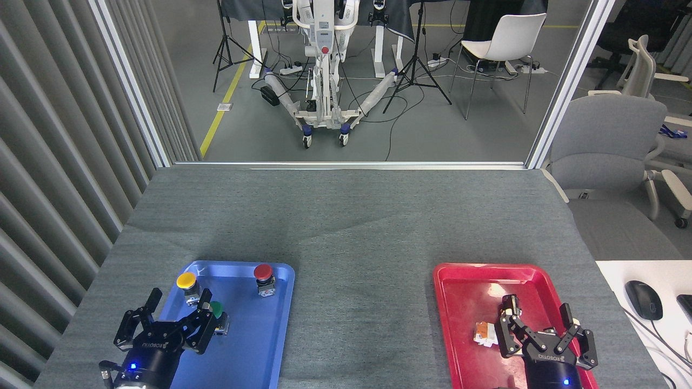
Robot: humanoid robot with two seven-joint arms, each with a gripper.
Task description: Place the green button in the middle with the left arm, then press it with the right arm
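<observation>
1. Head view: my left gripper (175, 310) hangs spread wide over the near left part of the blue tray (259, 346), holding nothing. The green button (217, 310) stands just beyond its right finger, not between the two, with the yellow button (186, 281) close by ahead.
2. My right gripper (538, 317) also stands wide and empty above the red tray (465, 302), beside a small orange-and-white item (485, 333).
3. The middle (362, 302) lies bare, well to the right of my left gripper.
4. Risk, as I judge it: closing from here could miss or tip the green button, or a finger could knock the yellow one.
</observation>
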